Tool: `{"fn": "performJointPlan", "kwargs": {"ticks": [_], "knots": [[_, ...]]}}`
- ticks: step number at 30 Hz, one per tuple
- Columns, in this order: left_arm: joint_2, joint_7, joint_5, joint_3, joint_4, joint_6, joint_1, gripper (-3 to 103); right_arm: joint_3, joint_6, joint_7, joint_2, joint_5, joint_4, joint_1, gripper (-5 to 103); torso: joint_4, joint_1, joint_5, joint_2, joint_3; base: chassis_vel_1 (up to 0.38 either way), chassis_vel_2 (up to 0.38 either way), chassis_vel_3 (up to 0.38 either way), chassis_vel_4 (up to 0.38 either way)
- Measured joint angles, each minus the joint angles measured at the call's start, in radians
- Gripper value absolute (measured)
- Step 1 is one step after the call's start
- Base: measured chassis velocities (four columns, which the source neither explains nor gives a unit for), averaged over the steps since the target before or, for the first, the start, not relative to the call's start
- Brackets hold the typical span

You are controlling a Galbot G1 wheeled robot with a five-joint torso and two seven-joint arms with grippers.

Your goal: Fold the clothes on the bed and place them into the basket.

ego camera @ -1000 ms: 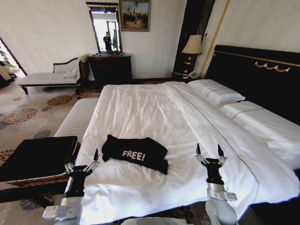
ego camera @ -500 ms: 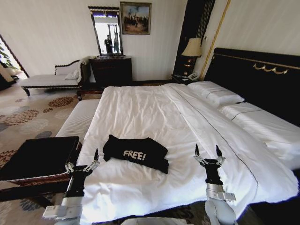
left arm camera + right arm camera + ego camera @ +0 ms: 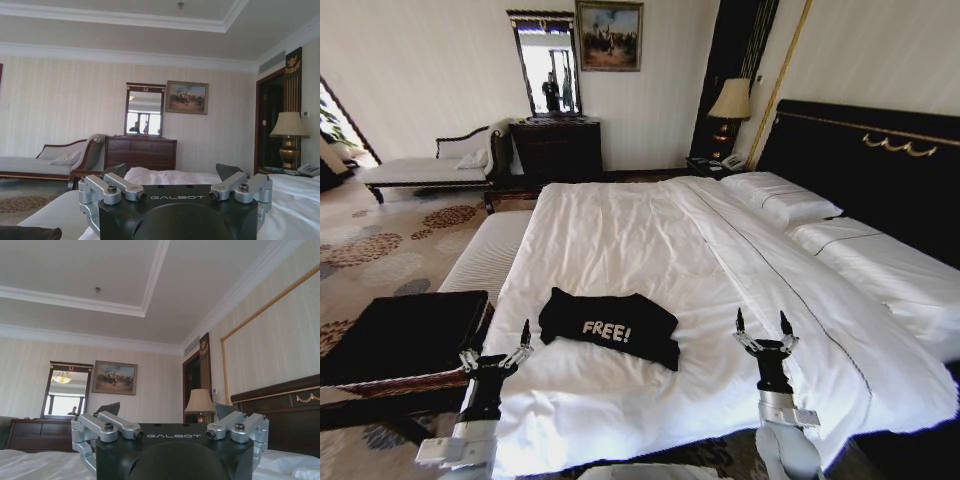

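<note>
Lying folded on the smooth white bed [image 3: 620, 240], one soft black shirt [image 3: 608, 326] shows "FREE!". One black-lined wicker basket [image 3: 400, 340] sits at its 9 o'clock. Two tools, left [image 3: 497, 343] and right [image 3: 760, 328], hover open at 7 and 4 o'clock.

Matt black cloth T-shirt [image 3: 609, 327], smooth white sheets [image 3: 620, 240]

The black short-sleeved T-shirt with white "FREE!" lettering [image 3: 609, 326] lies folded into a compact bundle, lettering up, near the foot of the very large white-sheeted bed with a tall black gold-trimmed headboard [image 3: 640, 240]; the low rectangular wicker basket with black fabric lining [image 3: 395, 340] stands just beside the bed's left edge, apart from the shirt.
</note>
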Motion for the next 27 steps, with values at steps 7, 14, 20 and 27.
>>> {"fn": "performJointPlan", "kwargs": {"ticks": [7,14,20,27], "knots": [[-0.001,-0.003,0.0,-0.003,0.017,0.014,-0.018,100,-0.01,0.002,-0.001,-0.008,0.002,-0.02,0.02,100,0.0,0.0,-0.0002,0.0,0.0,0.0,0.0,0.0,0.0],[0.003,-0.014,0.001,-0.015,0.079,0.034,-0.057,100,-0.017,0.013,-0.002,-0.017,0.001,-0.063,0.06,100,0.0,0.0,0.0,0.0,0.0,0.0,0.0,0.0,0.0],[0.053,-0.065,-0.083,-0.002,0.194,0.1,-0.128,100,-0.041,0.017,0.002,-0.021,-0.001,-0.105,0.1,100,0.0003,0.0,-0.0004,0.0,0.0,0.0,0.0,0.0,0.0],[0.152,-0.173,-0.356,-0.015,0.2,0.33,-0.227,100,-0.107,0.02,0.004,-0.038,-0.004,-0.174,0.157,100,0.0005,0.0,-0.0004,0.0,0.0,0.0,0.0,0.0,0.0]]}}
